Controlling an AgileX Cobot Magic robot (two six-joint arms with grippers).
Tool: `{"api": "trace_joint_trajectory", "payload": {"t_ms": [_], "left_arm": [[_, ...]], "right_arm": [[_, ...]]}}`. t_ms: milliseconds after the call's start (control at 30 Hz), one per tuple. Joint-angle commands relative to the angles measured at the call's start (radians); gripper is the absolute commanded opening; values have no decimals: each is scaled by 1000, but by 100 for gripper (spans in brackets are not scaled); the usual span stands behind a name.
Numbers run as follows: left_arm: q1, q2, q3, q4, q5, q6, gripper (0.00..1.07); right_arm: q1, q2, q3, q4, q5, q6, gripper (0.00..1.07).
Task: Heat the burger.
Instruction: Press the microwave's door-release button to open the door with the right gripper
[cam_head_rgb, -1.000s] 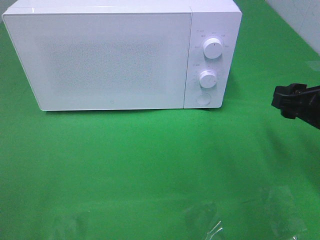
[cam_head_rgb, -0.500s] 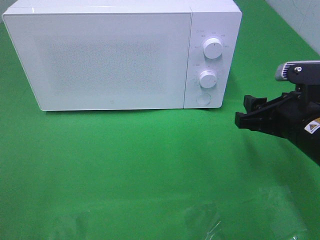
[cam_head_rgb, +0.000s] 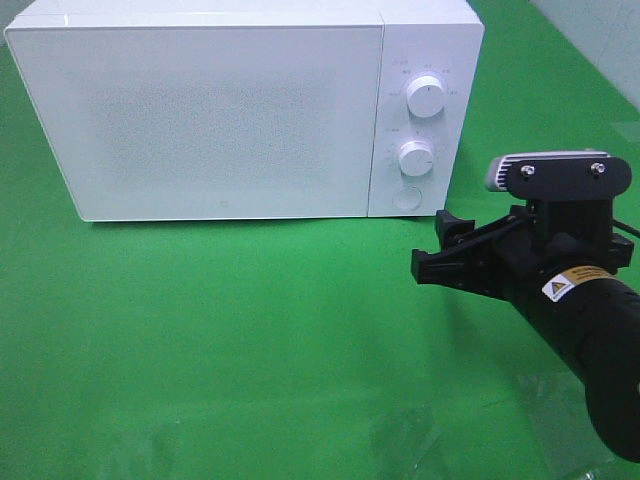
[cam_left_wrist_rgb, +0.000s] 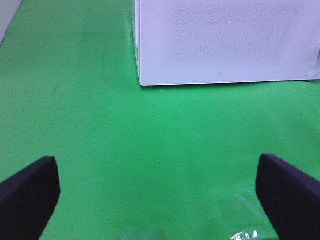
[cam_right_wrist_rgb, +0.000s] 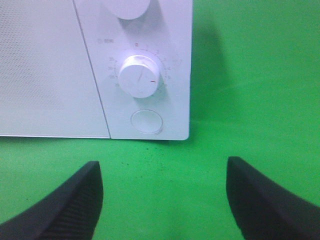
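— What changed?
— The right gripper (cam_head_rgb: 430, 246) has come in from the right edge of the green cloth (cam_head_rgb: 250, 330) and now sits just before the microwave (cam_head_rgb: 220, 120) control panel, jaws apart and empty.
— Textures?
— Smooth white casing, speckled door shut, matte cloth, ribbed black pads (cam_right_wrist_rgb: 75, 202).
— The wrist views?
— The right one shows the lower dial (cam_right_wrist_rgb: 140, 76) and round button (cam_right_wrist_rgb: 146, 121) close up. The left one shows the left gripper (cam_left_wrist_rgb: 160, 197) spread wide, holding nothing. The burger appears in no view
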Motion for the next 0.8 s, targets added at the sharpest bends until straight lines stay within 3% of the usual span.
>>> {"api": "trace_joint_trajectory", "payload": {"t_ms": [33, 367, 600, 800], "left_arm": [[2, -7, 3, 0, -8, -2, 100], [2, -7, 3, 1, -8, -2, 100], [2, -7, 3, 1, -8, -2, 100], [2, -7, 3, 1, -8, -2, 100]], "right_arm": [[15, 12, -23, 9, -20, -22, 67], [27, 47, -51, 22, -19, 55, 67], [27, 47, -51, 24, -15, 399, 66], [27, 47, -51, 23, 1, 712, 58]]}}
